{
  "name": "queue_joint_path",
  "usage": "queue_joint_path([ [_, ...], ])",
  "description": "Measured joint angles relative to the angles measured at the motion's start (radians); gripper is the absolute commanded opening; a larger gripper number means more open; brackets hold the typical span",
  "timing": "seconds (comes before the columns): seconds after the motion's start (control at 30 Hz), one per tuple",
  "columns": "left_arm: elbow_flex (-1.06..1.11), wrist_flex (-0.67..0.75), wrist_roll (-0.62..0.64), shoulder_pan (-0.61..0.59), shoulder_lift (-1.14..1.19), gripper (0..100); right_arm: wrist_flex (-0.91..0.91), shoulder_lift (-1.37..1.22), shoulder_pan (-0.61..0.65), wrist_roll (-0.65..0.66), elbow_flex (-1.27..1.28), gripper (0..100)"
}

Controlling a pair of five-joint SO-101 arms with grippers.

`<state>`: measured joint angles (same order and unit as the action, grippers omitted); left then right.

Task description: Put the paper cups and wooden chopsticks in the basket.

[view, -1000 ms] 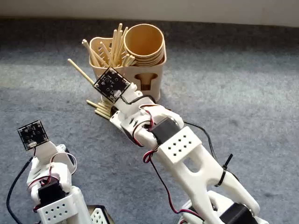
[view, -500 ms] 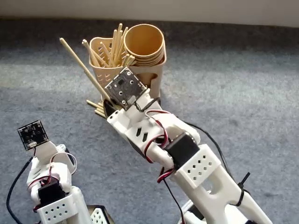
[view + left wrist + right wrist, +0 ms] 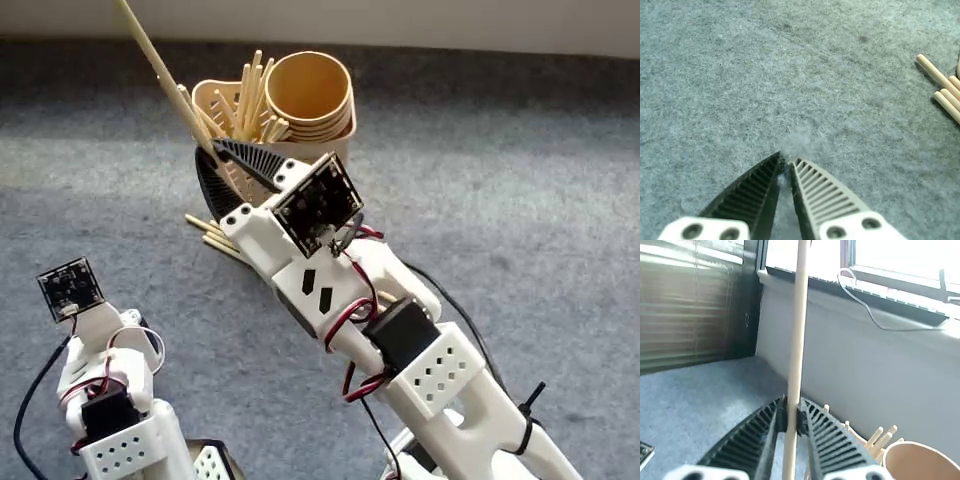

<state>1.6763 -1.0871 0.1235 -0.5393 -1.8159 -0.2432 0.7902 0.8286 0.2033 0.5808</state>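
Observation:
My right gripper (image 3: 222, 160) is lifted in front of the beige basket (image 3: 335, 160) and shut on one wooden chopstick (image 3: 160, 68), which slants up and away past the basket's left side. In the right wrist view the chopstick (image 3: 797, 330) stands pinched between the jaws of my right gripper (image 3: 791, 415). The basket holds a stack of paper cups (image 3: 308, 92) and several chopsticks (image 3: 245, 100). A few more chopsticks (image 3: 215, 232) lie on the carpet before the basket; their ends (image 3: 942, 92) appear in the left wrist view. My left gripper (image 3: 786, 167) is shut on nothing, low over the carpet at the near left.
Grey carpet (image 3: 520, 180) covers the floor around the basket. A wall with a window sill and a cable (image 3: 880, 310) runs behind the basket. The left arm's body (image 3: 100, 390) stands at the near left.
My right gripper has lifted and tilted up from the carpet with the chopstick, swinging its far end upward past the basket. The left arm has kept still.

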Motion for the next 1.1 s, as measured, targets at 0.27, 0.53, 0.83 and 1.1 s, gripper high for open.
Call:
queue_joint_path([
  [0.27, 0.000, 0.000, 0.000, 0.000, 0.000, 1, 0.264, -0.068, 0.003, 0.000, 0.000, 0.5],
  [0.53, 0.000, 0.000, 0.000, 0.000, 0.000, 1, 0.523, -0.216, -0.018, 0.000, 0.000, 0.5],
  [0.83, 0.000, 0.000, 0.000, 0.000, 0.000, 1, 0.687, -0.404, -0.089, 0.000, -0.025, 0.5],
  [1.1, 0.000, 0.000, 0.000, 0.000, 0.000, 1, 0.712, -0.437, -0.097, 0.000, -0.124, 0.5],
])
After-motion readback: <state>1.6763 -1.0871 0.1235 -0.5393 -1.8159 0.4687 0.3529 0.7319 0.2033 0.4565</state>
